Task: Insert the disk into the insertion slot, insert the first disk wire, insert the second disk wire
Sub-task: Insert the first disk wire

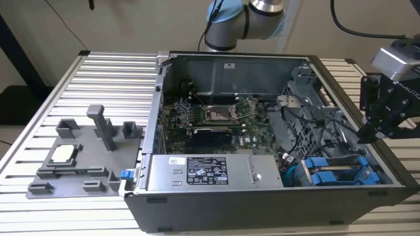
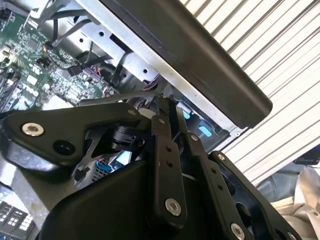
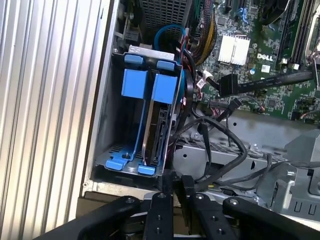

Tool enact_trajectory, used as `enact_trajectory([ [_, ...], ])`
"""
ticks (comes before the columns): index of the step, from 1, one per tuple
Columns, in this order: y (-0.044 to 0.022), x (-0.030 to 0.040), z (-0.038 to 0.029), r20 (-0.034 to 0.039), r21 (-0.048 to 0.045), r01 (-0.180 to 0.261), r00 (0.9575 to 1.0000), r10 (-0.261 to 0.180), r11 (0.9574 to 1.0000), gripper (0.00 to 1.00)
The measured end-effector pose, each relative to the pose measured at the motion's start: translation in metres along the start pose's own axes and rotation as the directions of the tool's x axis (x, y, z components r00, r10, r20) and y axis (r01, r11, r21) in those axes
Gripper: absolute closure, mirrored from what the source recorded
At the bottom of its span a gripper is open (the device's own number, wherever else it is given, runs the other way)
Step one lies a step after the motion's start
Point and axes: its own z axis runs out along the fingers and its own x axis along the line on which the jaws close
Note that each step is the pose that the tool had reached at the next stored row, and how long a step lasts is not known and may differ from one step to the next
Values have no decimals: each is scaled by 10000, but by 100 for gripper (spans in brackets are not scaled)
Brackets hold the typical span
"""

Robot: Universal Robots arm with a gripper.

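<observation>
the arm reaches in over the computer case's side on the exterior view's right, its black gripper (image 1: 365, 136) tilted down towards the drive cage (image 1: 347, 158), with fingers (image 3: 167, 184) pinched close together near the cage's edge

the disk (image 3: 161, 125) stands on edge in the insertion slot (image 3: 152, 161), its silver-grey body under a bright blue carrier tab, just beside a second blue-carrier drive (image 3: 135, 82)

a tangle of black cables (image 3: 220, 142) curls right next to the disk, and a blue cable (image 3: 167, 29) loops behind it

the power supply (image 1: 206, 172) lies near the cage, the motherboard (image 1: 217, 115) beyond it, and a grey fixture (image 1: 85, 152) sits well apart on the slatted table (image 1: 111, 73)
</observation>
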Motion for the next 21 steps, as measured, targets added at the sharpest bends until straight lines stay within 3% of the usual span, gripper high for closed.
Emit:
enact_trajectory([
  [13, 188, 228, 13, 0, 0, -1, 10000, 1, 10000, 81],
  [21, 242, 275, 24, 0, 8, -15, 10000, 15, 10000, 81],
])
